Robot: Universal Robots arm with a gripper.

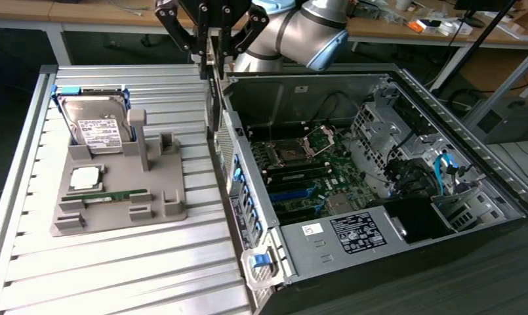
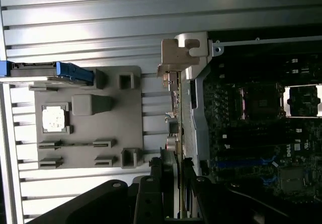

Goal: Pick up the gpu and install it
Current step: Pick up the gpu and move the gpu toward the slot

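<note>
**Holding gpu point(image 2: 176, 113) edge-on at the case point(image 1: 307, 92) wall**

Gripper point(image 1: 216, 56) is clamped on the gpu, which hangs edge-down right over the case's wall beside the tray point(image 1: 163, 190).

Risk, as I judge it: the silver bracket point(image 2: 183, 50) catches the wall's rim, or a slight tilt twists the card in the grip.

Count: one gpu, one hard drive point(image 1: 98, 125), one RAM stick point(image 1: 106, 195), one chip point(image 1: 86, 177), one tray, one case.

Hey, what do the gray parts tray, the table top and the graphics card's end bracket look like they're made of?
Parts tray: matte gray, blocky moulded posts, probably plastic. Table top: ribbed silvery slats with a dull sheen, likely bare aluminium. End bracket of the graphics card: thin bent pale sheet with a hooked notch, apparently metal.
</note>
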